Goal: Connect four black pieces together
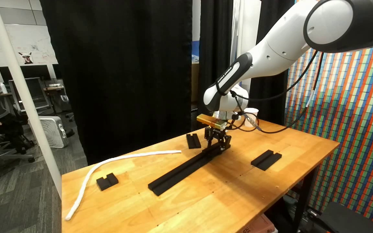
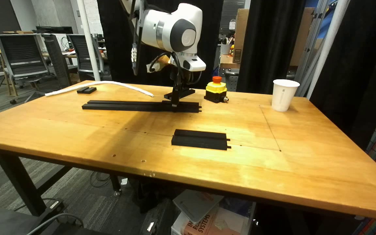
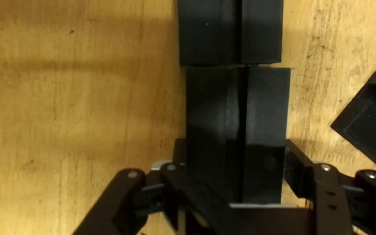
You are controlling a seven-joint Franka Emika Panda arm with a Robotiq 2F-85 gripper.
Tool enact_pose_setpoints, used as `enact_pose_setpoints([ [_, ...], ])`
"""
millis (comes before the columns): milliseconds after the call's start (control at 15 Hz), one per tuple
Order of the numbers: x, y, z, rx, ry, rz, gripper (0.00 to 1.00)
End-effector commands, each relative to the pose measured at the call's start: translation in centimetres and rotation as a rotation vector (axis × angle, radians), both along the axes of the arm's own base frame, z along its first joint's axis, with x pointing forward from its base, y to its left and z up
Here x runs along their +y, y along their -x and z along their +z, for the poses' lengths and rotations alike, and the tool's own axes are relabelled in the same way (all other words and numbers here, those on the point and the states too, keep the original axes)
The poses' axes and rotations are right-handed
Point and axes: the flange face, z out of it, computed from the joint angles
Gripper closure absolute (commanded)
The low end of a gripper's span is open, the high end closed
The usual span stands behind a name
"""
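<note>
one wooden table (image 1: 231, 187) spans the lower centre, black curtain (image 1: 118, 71) upper left; the gripper (image 3: 235, 158) clasps a black bar (image 3: 266, 104).

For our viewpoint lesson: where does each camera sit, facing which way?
Exterior view: raised, nearer the white cable, facing the cup; arm, gripper show.
Exterior view: raised past a long edge of the table, facing across; arm, gripper show.
Wrist view: above the held black bar, facing down; gripper shows.
Both exterior views share cable and cup.

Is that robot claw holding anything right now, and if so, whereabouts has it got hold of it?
Yes: the gripper is shut on a grooved black bar, pinching it across its width, by its two long sides.
</note>
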Motion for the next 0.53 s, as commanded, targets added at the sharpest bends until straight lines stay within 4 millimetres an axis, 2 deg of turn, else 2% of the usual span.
enact_pose_setpoints([
  [0, -0.33, 0.1, 0.4, 0.023, -0.008, -0.006, 0.55],
  [467, -0.38, 0.07, 0.37, 0.034, 0.007, -0.019, 0.55],
])
